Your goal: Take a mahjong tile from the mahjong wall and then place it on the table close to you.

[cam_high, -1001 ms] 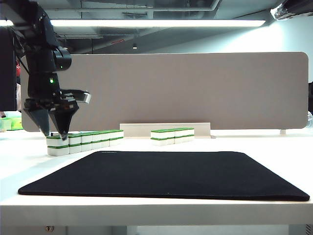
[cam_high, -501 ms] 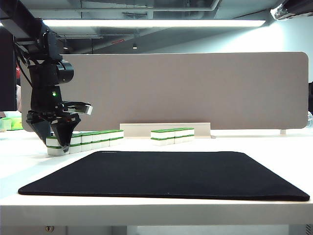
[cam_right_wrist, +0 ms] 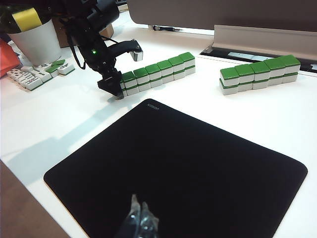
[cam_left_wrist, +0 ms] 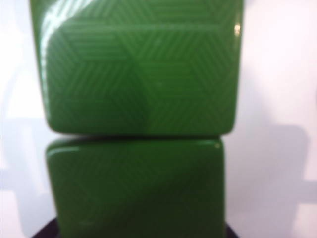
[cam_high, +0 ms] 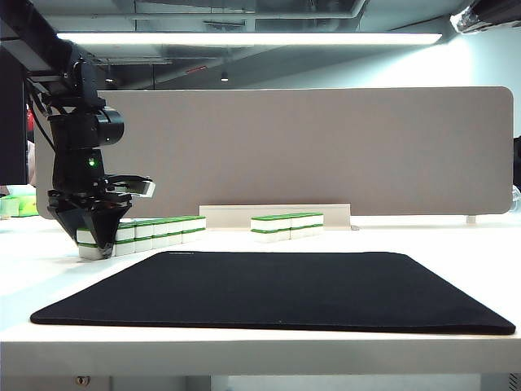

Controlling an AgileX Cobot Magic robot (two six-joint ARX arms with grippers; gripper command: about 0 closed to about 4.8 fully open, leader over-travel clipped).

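Note:
The mahjong wall [cam_high: 155, 230] [cam_right_wrist: 158, 72] is a two-high row of white tiles with green tops, behind the black mat on the table [cam_high: 456, 244]. My left gripper [cam_high: 94, 243] [cam_right_wrist: 115, 89] points down over the wall's near left end, its fingers straddling the top end tile. In the left wrist view green tile tops [cam_left_wrist: 138, 69] fill the picture, and only dark finger edges [cam_left_wrist: 43, 234] show beside the nearer tile. Whether the fingers press it does not show. My right gripper [cam_right_wrist: 140, 210] hangs shut and empty over the mat [cam_right_wrist: 188, 163].
A second short two-high row of tiles [cam_high: 286, 226] [cam_right_wrist: 260, 72] stands right of the wall. A grey divider panel [cam_high: 326, 147] closes the back. A white cup [cam_right_wrist: 34, 42] and loose tiles [cam_right_wrist: 34, 74] sit beyond the left arm.
My left gripper has sunk from above the wall's left end down around the end tile, and its fingers have drawn closer together. The right arm has kept still.

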